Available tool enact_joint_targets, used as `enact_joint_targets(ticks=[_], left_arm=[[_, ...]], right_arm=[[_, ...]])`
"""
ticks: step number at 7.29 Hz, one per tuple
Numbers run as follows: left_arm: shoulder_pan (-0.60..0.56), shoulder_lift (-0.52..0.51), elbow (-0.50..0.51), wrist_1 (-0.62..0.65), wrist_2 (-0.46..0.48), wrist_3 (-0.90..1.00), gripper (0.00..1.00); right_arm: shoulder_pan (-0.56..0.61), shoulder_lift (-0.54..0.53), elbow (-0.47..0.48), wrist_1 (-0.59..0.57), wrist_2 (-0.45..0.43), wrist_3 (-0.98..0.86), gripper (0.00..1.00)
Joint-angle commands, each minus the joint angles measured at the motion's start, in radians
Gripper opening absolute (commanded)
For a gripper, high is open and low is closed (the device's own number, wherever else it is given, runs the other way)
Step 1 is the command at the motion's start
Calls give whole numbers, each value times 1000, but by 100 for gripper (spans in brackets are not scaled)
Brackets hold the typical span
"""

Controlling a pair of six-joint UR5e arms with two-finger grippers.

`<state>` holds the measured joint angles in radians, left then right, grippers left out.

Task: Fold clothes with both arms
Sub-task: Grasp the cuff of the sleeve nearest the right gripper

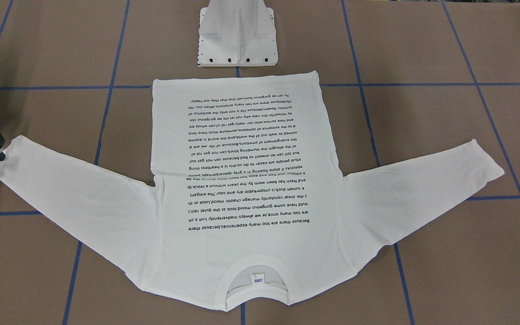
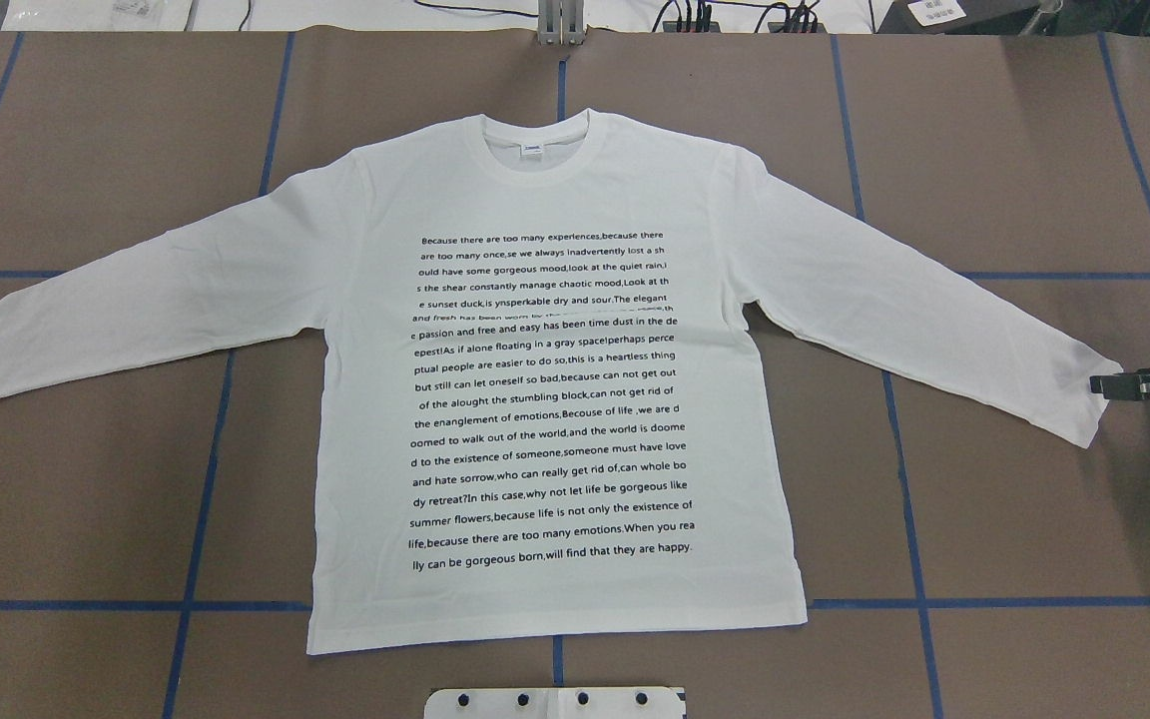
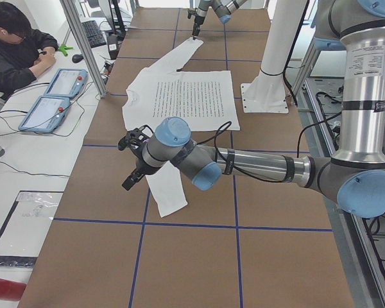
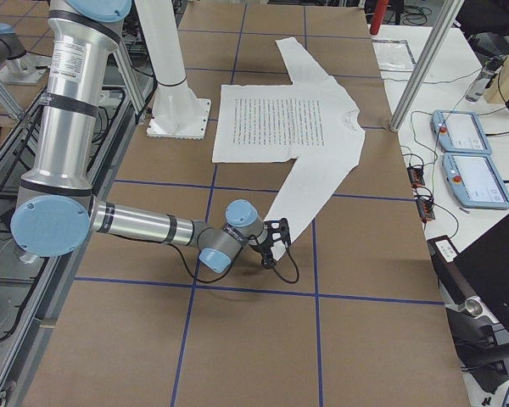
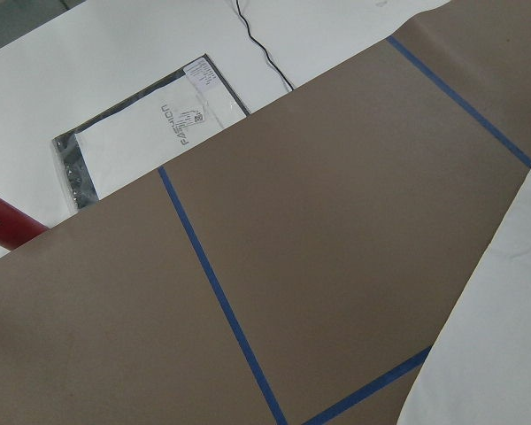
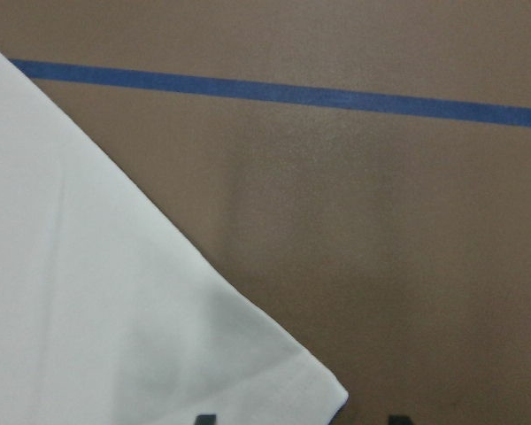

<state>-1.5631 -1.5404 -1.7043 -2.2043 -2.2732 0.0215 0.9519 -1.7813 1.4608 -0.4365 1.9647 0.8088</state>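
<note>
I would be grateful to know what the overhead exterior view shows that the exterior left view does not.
Only overhead: the neck label and the print's readable lines. Only exterior left: the left arm and left pincer near the close cuff, and a seated person by two tablets. Both: the shirt spread flat, the white base, and the right pincer at the other cuff.

- brown-covered table [image 2: 1034, 150], blue tape grid [image 2: 1034, 603];
- left-end view: white side bench [image 3: 25, 167], 9 o'clock; two blue-rimmed pendants [image 3: 54, 96];
- seated operator [image 3: 16, 45], 10 o'clock; aluminium post [image 3: 83, 45], 11 o'clock
</note>
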Motion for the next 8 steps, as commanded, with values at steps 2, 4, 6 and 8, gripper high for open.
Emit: enact_joint_targets(ticks=[2, 4, 6, 8], left_arm=[[0, 0, -2, -2, 0, 0, 100], [0, 0, -2, -2, 0, 2, 100], [0, 15, -2, -6, 0, 2, 100], [0, 32, -2, -37, 1, 0, 100]], right_arm=[[-2, 25, -26, 1, 2, 0, 60], [-2, 25, -16, -1, 6, 0, 0], [1, 25, 0, -1, 19, 0, 0], [5, 19, 24, -1, 20, 0, 0]])
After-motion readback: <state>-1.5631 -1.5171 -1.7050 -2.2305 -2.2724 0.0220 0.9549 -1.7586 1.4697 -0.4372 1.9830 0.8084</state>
